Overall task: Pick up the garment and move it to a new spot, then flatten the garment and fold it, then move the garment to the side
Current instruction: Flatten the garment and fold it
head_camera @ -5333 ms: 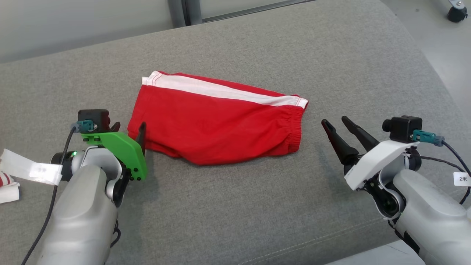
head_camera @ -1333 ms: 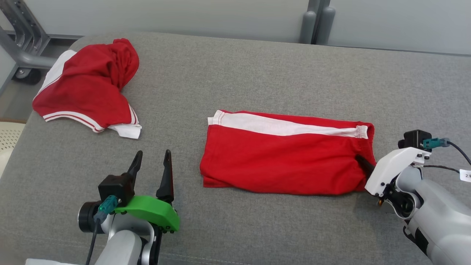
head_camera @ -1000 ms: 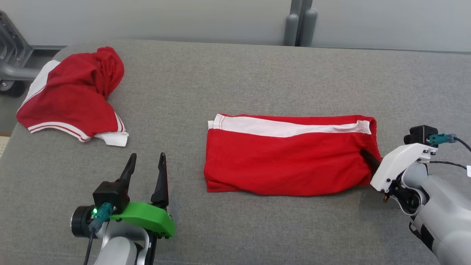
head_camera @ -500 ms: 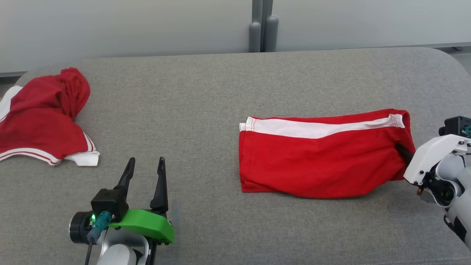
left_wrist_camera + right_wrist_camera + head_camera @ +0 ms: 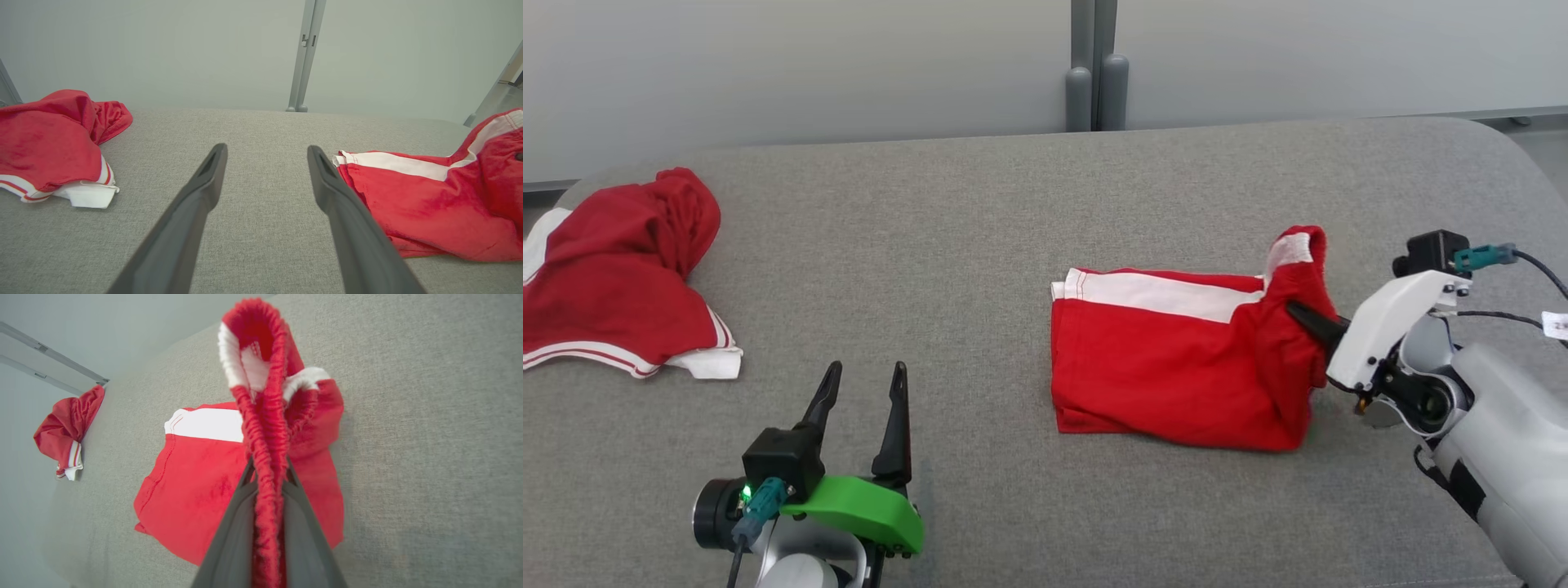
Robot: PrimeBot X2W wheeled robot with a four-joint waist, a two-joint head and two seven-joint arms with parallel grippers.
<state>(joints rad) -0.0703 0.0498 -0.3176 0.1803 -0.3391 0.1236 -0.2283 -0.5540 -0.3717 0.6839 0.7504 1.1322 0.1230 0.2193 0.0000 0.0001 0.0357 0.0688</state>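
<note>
Right end effector pinches garment edge.

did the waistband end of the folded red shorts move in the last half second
Yes. The red shorts' elastic waistband, pinched in the right tool, has risen off the grey fabric cushion and shifted left, toward the grey post behind.

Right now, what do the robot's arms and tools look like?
Both arms are smooth pale grey. The left tool has two long tapering dark fingers on a bright green bracket; the right tool has a white one. Each carries a small black camera with a teal plug and black cable.
</note>
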